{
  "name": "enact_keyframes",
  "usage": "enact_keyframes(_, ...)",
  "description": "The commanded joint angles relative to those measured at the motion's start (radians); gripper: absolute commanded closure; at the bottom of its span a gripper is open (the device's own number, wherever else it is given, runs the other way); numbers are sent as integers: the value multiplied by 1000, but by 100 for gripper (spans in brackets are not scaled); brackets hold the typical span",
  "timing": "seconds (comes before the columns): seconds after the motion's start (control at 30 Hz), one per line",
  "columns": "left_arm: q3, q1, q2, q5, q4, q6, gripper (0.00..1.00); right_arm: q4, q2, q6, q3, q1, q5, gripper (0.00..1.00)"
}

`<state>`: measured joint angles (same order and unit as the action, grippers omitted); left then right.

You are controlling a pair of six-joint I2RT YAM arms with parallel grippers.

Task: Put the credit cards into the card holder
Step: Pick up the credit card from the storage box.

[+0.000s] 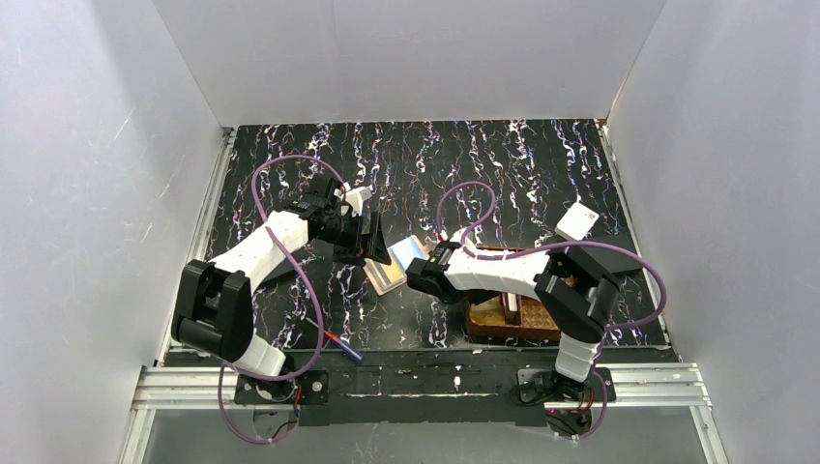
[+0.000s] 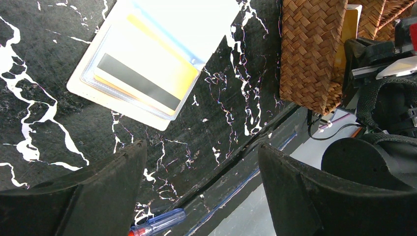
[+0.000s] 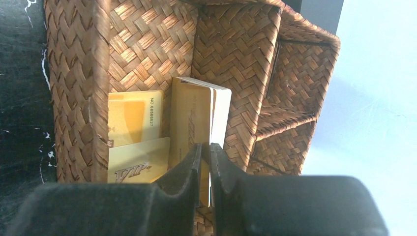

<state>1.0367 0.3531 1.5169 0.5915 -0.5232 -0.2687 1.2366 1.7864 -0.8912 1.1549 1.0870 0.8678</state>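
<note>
Seen from above, the right arm covers part of the woven basket point(image 1: 503, 319), but cards inside still show from that side. Up close, the right claw point(image 3: 206, 150) has its jaws nearly together, pinched on an upright stack of gold credit cards point(image 3: 194, 113) in one compartment. I can't tell how many it grips. Two more gold cards lie beside them, partly behind the basket wall. The card holder point(image 2: 142, 73) lies open on the table, its top cut off, with a yellow card in a clear pocket. The left claw point(image 2: 201, 146) hangs just beside it, spread wide and empty. A screwdriver point(image 2: 157, 223) pokes in at the bottom edge.
</note>
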Motion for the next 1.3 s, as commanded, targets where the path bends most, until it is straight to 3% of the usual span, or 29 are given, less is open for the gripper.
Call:
enact_keyframes(0.0,-11,4,-30,22,-4,14,18,104,-37,-25,9,1,57,81)
enact_keyframes(0.57,-11,6,-30,21,-4,14,18,133,-39,-28,1,1,72,75)
enact_keyframes(1.0,-12,6,-31,23,-3,15,18,137,-17,-16,18,1,76,78)
enact_keyframes(1.1,-13,6,-32,23,-3,15,18,141,-9,-11,37,1,75,83)
enact_keyframes(1.2,-13,6,-30,24,-3,16,18,140,-9,1,54,1,49,99)
enact_keyframes(1.27,-13,6,-29,24,-3,16,18,143,-15,10,73,1,20,99)
